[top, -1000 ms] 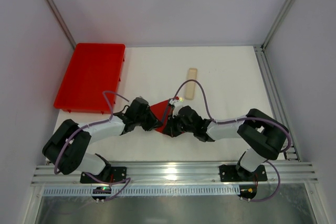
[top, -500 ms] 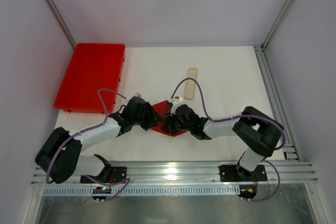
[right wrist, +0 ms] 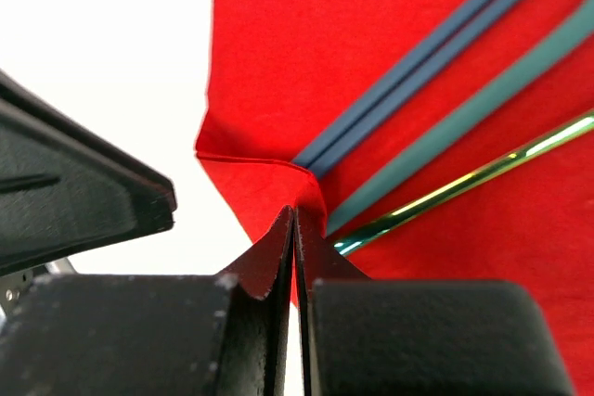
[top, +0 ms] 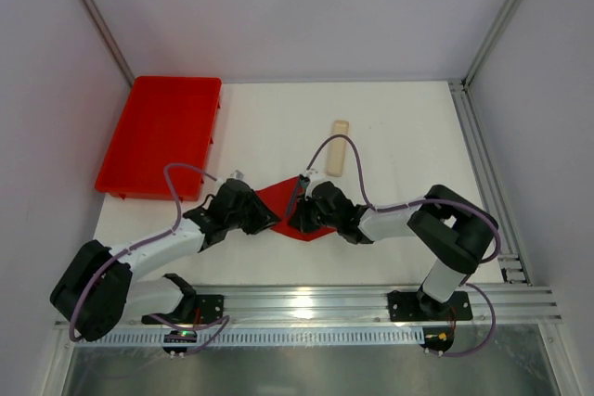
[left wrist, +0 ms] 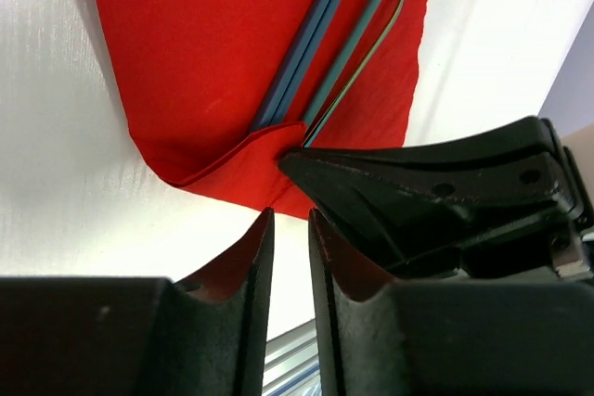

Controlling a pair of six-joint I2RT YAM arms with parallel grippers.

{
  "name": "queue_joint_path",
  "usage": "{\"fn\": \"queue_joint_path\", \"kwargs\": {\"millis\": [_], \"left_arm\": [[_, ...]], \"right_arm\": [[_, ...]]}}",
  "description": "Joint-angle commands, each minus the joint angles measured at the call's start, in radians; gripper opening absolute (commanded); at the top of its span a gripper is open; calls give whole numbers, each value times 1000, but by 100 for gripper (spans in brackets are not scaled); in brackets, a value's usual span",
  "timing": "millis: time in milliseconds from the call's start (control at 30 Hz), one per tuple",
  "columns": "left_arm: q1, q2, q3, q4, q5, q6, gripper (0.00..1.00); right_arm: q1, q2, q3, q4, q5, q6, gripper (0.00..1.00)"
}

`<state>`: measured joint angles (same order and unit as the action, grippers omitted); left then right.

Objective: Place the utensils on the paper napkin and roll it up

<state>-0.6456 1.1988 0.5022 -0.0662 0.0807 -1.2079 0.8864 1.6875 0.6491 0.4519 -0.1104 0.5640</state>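
Since a second ago the left gripper point(top: 260, 215) has moved only slightly and risen a little. More of the paper napkin point(top: 278, 199) is now exposed between it and the right gripper point(top: 302, 215).

- Napkin: lies flat on the table point(top: 399, 136), near centre between the two grippers. The near corner point(right wrist: 260, 173) is folded over the ends of the utensils point(left wrist: 351, 44), which lie side by side across the sheet.
- Right gripper: jaws fully closed, tips at the folded corner. The fold appears to be nipped between them.
- Left gripper: jaws a narrow slit apart, nothing between them, still moving above the napkin's edge.

Handling, as judged:
- The napkin is taken to be thin, soft and very light. It is easily creased or torn and likely to skate on the smooth table.
- The utensils are taken to be stiff, slender and slick, so they could slip out of a loose roll.
- A hold is best taken on the folded edge, at both ends of it, with the utensils trapped underneath.
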Motion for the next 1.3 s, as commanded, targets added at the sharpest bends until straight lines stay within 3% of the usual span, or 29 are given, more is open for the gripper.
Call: {"fn": "queue_joint_path", "kwargs": {"millis": [0, 400, 1267], "left_arm": [[6, -8, -10, 57, 19, 33, 22], [-12, 96, -24, 186, 85, 70, 8], [-19, 226, 9, 250, 113, 80, 3]], "right_arm": [[-10, 6, 23, 31, 40, 20, 4], [-27, 28, 21, 65, 12, 33, 4], [-32, -87, -69, 62, 9, 88, 4]]}}
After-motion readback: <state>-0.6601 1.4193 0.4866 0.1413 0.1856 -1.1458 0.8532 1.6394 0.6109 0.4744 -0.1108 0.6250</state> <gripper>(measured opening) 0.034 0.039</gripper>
